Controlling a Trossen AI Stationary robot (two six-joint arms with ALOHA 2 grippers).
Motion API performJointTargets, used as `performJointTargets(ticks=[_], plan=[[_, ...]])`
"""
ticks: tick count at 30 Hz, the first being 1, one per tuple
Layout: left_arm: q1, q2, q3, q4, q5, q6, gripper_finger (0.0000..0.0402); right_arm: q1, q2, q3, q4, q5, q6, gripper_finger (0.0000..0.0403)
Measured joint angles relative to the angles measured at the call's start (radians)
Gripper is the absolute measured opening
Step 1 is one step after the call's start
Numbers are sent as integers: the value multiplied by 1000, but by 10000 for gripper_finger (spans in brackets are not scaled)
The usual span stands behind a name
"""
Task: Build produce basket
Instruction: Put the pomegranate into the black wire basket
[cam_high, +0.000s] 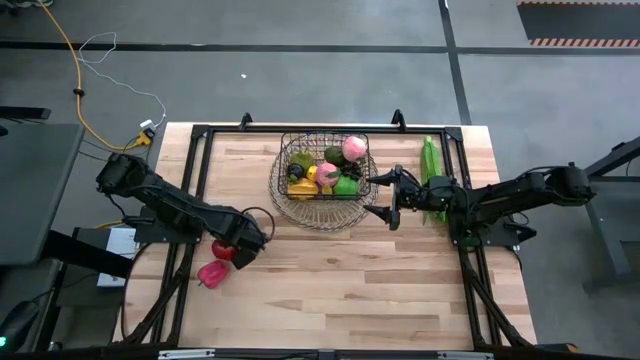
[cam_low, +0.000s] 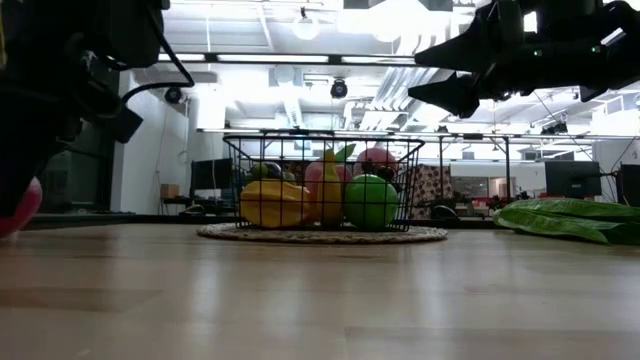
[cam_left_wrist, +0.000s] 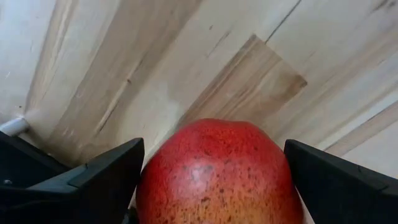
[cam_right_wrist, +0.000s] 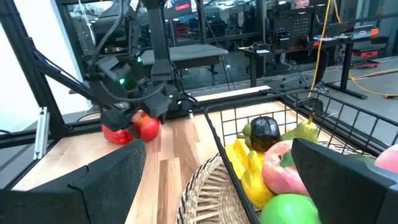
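The left gripper (cam_high: 238, 252) hangs low over the near-left part of the pale wooden plank worktop (cam_high: 340, 280), its dark fingers (cam_left_wrist: 93, 180) spread wide on either side of a round red apple with fine dark speckles (cam_left_wrist: 217, 171). In the left wrist view the apple sits between the fingers with no visible gap on either side, but they are wide open, so it looks unheld, though whether a pad grazes it lower down cannot be told. In the right wrist view the same apple (cam_right_wrist: 148, 127) shows under that gripper, with a second red piece of produce (cam_right_wrist: 117, 134) right beside it. From above, a pink-red fruit (cam_high: 211, 273) lies on the worktop just nearer than the left gripper.

The dark wire-grid basket with a squarish rim (cam_high: 324, 165) stands at the far middle of the worktop on a round woven mat (cam_low: 322, 235). It holds a yellow star fruit, a green apple (cam_low: 371, 202), a pink peach (cam_high: 354, 148), a dark avocado (cam_right_wrist: 265, 132) and other pieces packed together.

The right gripper (cam_high: 390, 199) hovers just beside the basket's right edge, raised above the worktop, its fingers (cam_right_wrist: 93, 186) wide apart and empty. A long green husk (cam_high: 430, 172) lies on the worktop right of the basket, partly under the right arm.
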Motion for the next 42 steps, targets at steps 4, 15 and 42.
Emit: performJointTargets(ticks=[4, 15, 42], plan=[[-20, 6, 0, 0, 3, 8, 376, 0, 0, 0, -1, 4, 0, 392], [-29, 6, 0, -29, 110, 42, 358, 0, 0, 0, -1, 5, 0, 392], [-10, -39, 232, 271, -193, 602, 285, 0, 0, 0, -8, 18, -3, 392]])
